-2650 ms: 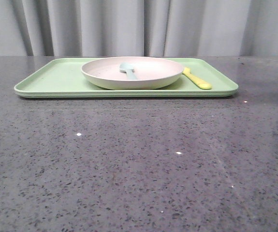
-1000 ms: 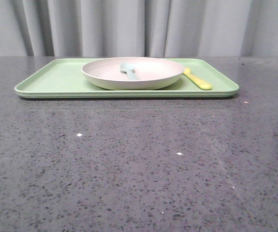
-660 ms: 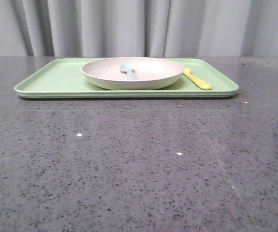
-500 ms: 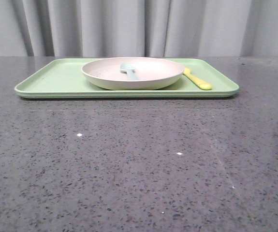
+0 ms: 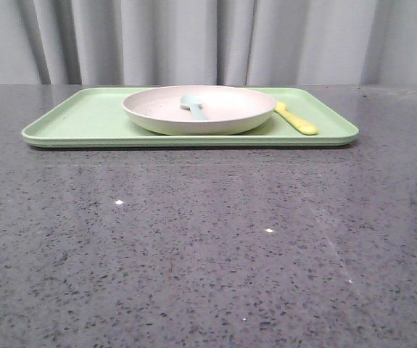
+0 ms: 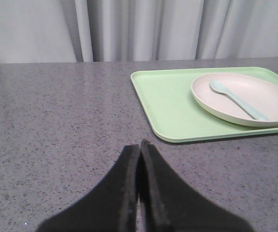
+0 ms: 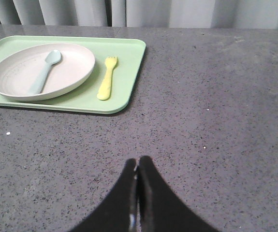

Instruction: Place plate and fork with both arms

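— Nothing on the table has moved since the earlier front frames: plate (image 5: 199, 109), fork (image 5: 296, 119) and tray (image 5: 77, 119) sit just where they were, and neither arm shows in the front view.

— Where are your grippers?

— Both are back on my side of the table, well apart from the tray. On the wrist cameras the left gripper (image 6: 140, 147) has its fingers pressed together with nothing between them, and the right gripper (image 7: 137, 163) is the same: closed and empty.

— So what's the step?

— As I judge it, the placing is done. Plate and fork are on the tray, and both arms have drawn back.

— How do the pieces look?

— The plate is shallow, round, pale cream with a raised rim, sitting near the tray's middle with a pale blue spoon (image 7: 43, 70) resting in it. The yellow fork lies on the tray just beside the plate's right edge, tines pointing away from me.
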Action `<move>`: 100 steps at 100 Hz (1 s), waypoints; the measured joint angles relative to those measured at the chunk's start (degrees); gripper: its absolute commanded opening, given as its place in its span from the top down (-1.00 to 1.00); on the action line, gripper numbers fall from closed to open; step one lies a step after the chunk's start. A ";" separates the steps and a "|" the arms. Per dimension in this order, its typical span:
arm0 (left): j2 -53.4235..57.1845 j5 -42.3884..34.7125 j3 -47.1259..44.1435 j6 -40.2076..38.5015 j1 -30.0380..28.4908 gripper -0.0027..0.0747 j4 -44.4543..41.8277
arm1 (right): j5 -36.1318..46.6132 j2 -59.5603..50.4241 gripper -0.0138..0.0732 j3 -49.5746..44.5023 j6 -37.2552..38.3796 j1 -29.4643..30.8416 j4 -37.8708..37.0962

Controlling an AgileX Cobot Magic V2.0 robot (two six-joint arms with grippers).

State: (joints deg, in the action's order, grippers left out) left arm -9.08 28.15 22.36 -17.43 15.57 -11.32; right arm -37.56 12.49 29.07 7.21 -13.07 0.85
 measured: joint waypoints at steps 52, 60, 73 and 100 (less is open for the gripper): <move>6.39 -22.06 -18.80 13.98 -17.25 0.98 8.79 | -0.28 0.00 0.84 0.00 0.00 0.00 0.00; 8.79 -23.46 -22.24 14.11 -18.94 0.98 9.51 | -0.28 0.00 0.84 0.00 0.00 0.00 0.00; 9.20 -20.76 -22.36 14.24 -20.71 0.98 10.55 | -0.28 0.00 0.84 0.00 0.00 0.00 0.00; 9.20 -20.44 -22.36 14.35 -21.31 0.98 10.77 | -0.28 0.00 0.84 0.00 0.00 0.00 0.00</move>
State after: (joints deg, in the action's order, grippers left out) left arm 0.12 7.70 0.00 -3.08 -5.73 -0.55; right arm -37.84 12.49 29.07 7.21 -13.07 0.85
